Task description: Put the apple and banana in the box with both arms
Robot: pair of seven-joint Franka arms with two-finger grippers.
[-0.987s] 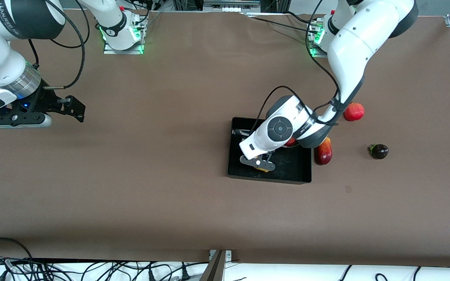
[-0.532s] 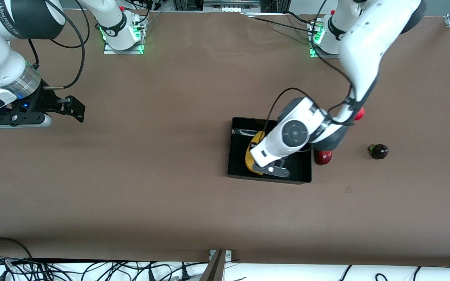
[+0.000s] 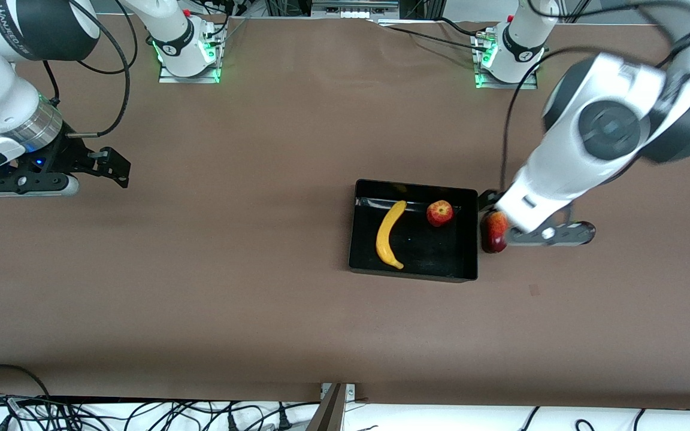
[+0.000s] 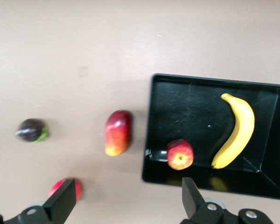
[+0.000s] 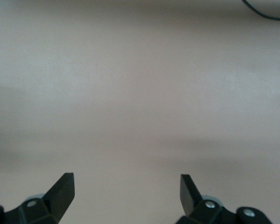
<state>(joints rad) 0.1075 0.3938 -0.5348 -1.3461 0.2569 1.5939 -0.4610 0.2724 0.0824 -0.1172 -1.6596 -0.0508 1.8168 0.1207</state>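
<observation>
The black box (image 3: 412, 274) lies near the table's middle. The yellow banana (image 3: 389, 234) lies inside it, and the small red apple (image 3: 439, 213) sits inside beside it, toward the left arm's end. Both also show in the left wrist view: banana (image 4: 235, 131), apple (image 4: 180, 154), box (image 4: 151, 116). My left gripper (image 3: 538, 235) is up in the air, open and empty (image 4: 127, 199), over the table beside the box. My right gripper (image 3: 115, 168) waits open and empty (image 5: 126, 190) over bare table at the right arm's end.
A dark-red-and-yellow mango (image 3: 494, 234) lies just outside the box wall, also seen in the left wrist view (image 4: 117, 132). A dark purple fruit (image 4: 31, 129) and a red pomegranate (image 4: 75, 189) lie on the table toward the left arm's end.
My left gripper has let go of the banana, risen out of the box and swung toward the left arm's end. The banana and apple now lie uncovered. The right arm has not moved.
</observation>
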